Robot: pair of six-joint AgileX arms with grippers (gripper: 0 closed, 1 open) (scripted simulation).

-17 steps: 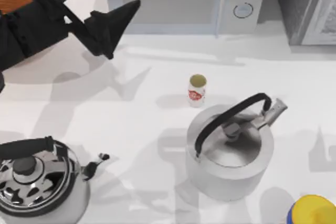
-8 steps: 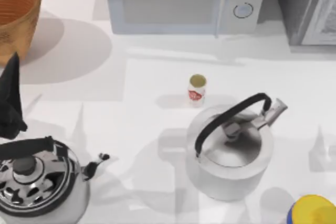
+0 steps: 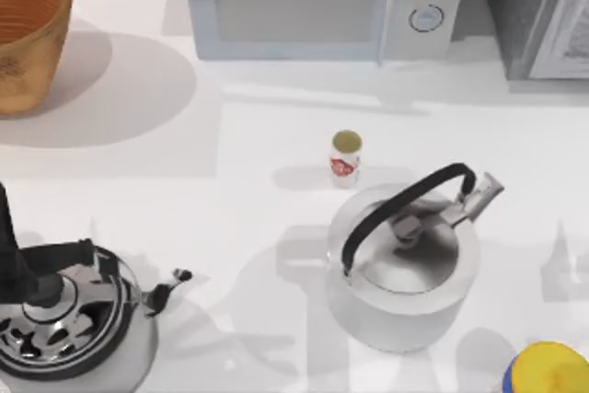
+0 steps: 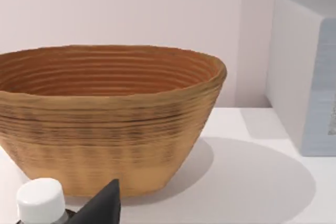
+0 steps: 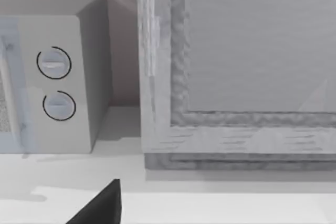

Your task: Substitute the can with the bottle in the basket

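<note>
Where the can stands: the can is on the bare white table near the middle, in front of the microwave and just behind the plain kettle, apart from both.
Can's axis: upright, long axis vertical, pale top facing up; the red mark faces the near edge of the table.
Can against the jaws: well apart from both grippers, with neither one around or beside it.
Basket: the basket sits at the far left corner, mouth up, well apart from the can; in the left wrist view the basket stands close ahead.
Bottle: a white cap on a grey neck stands upright, just beside the left gripper, in front of the basket wall.
Left arm: a dark sliver at the table's left edge, above the shiny kettle.
Left jaws: cannot tell whether wide, narrow or holding the bottle.
Right gripper: the right gripper faces the microwave's dials and a grey box.
Right jaws: cannot tell.
</note>
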